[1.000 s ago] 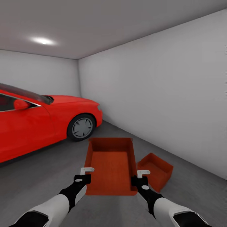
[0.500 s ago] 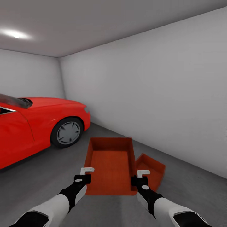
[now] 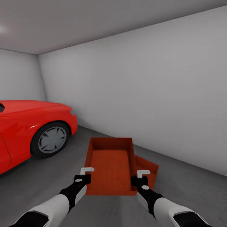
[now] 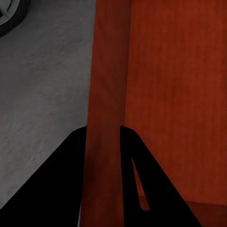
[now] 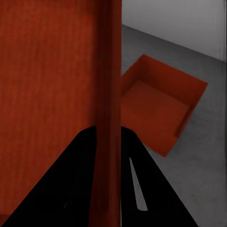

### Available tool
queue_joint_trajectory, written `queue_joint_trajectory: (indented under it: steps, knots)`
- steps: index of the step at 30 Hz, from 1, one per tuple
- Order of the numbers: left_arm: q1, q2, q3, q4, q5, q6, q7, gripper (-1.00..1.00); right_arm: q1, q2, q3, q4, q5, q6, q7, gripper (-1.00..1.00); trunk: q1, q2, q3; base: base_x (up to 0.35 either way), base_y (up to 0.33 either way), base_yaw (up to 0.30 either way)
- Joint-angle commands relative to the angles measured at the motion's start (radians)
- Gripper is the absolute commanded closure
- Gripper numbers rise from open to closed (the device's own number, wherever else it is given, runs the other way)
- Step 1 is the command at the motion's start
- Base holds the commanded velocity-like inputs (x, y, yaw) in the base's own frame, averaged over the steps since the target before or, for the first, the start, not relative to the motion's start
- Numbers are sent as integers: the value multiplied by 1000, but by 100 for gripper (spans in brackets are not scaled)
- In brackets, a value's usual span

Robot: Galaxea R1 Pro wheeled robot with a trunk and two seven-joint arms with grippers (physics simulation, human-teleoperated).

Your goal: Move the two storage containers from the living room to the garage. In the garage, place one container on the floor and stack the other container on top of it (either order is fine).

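I hold an orange-red storage container (image 3: 110,165) level in front of me, above the dark grey concrete floor (image 3: 47,176) of the garage. My left gripper (image 3: 85,174) is shut on its left wall (image 4: 106,94), and my right gripper (image 3: 141,175) is shut on its right wall (image 5: 109,94). The second storage container (image 3: 148,170) rests on the floor just right of the held one, partly hidden behind it. In the right wrist view this second storage container (image 5: 161,101) lies open and empty below the carried bin.
A red car (image 3: 28,126) stands at the left with its front wheel (image 3: 52,139) near me. A plain pale grey wall (image 3: 151,94) runs along the right and back. Bare floor lies between the car and the bins.
The whole view has swung to the right: the car has slid left in the picture, and the floor container has slipped further behind the held bin. Both grips are unchanged.
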Motion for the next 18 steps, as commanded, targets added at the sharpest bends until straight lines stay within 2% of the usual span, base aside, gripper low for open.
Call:
queue_joint_trajectory:
  steps: [1,18]
  knots:
    - [-1,1,12,-5,-16,-7,32,100,-1,-7,-3,48,-16,-5,-61,100,1,-1,-1,303,172,-286]
    - [-1,1,12,-5,-16,-7,32,100,-1,-6,-3,48,-16,-4,-61,100,1,-1,-1,304,178,-286]
